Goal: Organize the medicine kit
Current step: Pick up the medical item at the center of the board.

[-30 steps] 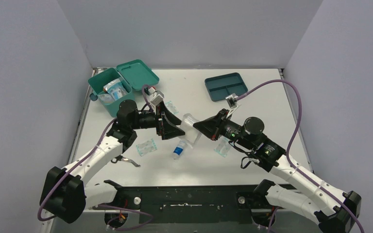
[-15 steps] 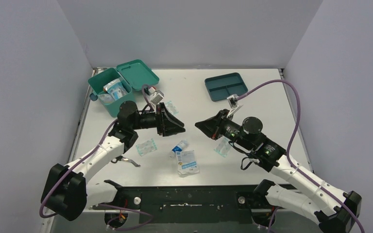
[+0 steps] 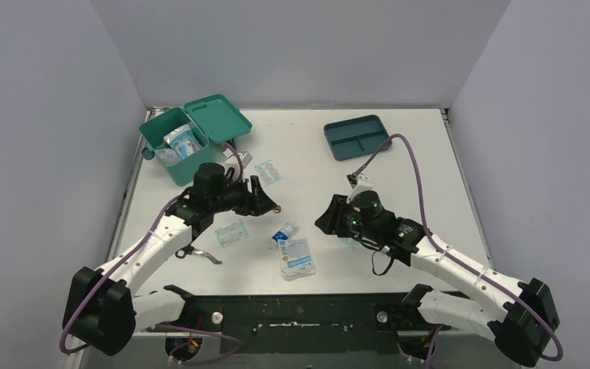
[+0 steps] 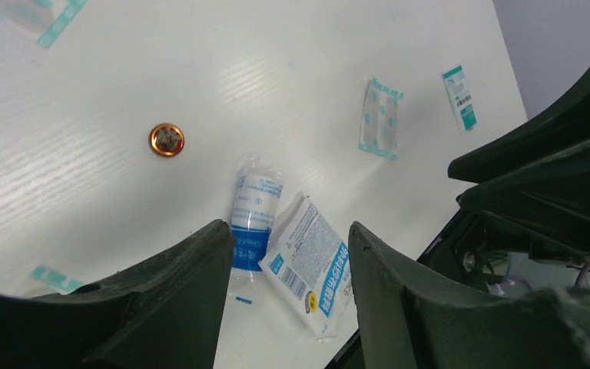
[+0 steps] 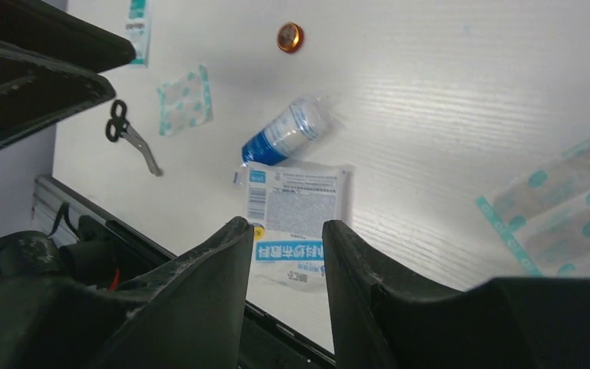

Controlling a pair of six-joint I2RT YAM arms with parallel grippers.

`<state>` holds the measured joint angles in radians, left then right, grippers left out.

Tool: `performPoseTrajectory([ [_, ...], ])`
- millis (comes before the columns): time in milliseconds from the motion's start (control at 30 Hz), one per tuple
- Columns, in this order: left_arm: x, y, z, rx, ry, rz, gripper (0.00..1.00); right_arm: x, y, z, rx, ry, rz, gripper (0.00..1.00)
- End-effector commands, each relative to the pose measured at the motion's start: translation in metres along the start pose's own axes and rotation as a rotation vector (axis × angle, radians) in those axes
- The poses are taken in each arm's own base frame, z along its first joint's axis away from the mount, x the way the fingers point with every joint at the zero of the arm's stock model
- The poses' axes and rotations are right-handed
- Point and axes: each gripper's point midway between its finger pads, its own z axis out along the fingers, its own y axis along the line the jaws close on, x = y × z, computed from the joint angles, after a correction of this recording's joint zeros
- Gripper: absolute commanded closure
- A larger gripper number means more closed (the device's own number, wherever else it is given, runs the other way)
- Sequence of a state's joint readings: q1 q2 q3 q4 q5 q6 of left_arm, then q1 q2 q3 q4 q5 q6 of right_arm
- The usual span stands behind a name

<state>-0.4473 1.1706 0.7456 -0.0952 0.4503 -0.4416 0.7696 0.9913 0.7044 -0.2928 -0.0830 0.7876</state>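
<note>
The medicine kit (image 3: 165, 165) stands at the far left corner of the table (image 3: 299, 146). Its lid (image 3: 217, 118) is swung open and packets are visible inside the box. Left tool (image 4: 288, 231): jaws partly apart, nothing between them, positioned above the table centre and clear of all items. Right tool (image 5: 286, 227): jaws apart by a narrower gap, also empty, facing the left tool from the right. Between the two tools lie a small blue-labelled roll in clear wrap and a flat white packet (image 3: 297, 257) touching its near end. A round copper-coloured disc (image 3: 276, 207) lies just beside the left tool. Scissors (image 3: 200, 254) lie near the left arm. A divided tray (image 3: 358, 137) sits at the far right.
</note>
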Motion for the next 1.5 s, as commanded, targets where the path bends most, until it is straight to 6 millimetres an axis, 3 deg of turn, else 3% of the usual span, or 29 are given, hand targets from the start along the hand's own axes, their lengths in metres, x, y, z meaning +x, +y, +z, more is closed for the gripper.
performPoseTrajectory([
  [0,0.023,0.013,-0.005,-0.087,0.042,-0.190,0.46,0.027,-0.006,0.013,-0.009,0.063,0.051,0.59],
  [133,0.050,0.012,-0.003,-0.065,0.054,-0.314,0.45,0.049,-0.012,0.026,-0.014,0.119,0.074,0.57],
  [400,0.075,0.011,0.003,-0.020,-0.012,-0.444,0.38,0.078,-0.020,0.049,-0.035,0.201,0.078,0.58],
  [800,0.117,0.013,0.020,-0.049,-0.006,-0.557,0.37,0.096,-0.033,0.064,-0.029,0.226,0.085,0.59],
  [1267,0.140,-0.002,0.031,-0.056,0.033,-0.572,0.40,0.115,-0.041,0.064,-0.051,0.250,0.129,0.67],
  [1467,0.137,-0.005,0.037,-0.034,0.009,-0.561,0.42,0.119,-0.044,0.061,-0.056,0.245,0.145,0.71],
])
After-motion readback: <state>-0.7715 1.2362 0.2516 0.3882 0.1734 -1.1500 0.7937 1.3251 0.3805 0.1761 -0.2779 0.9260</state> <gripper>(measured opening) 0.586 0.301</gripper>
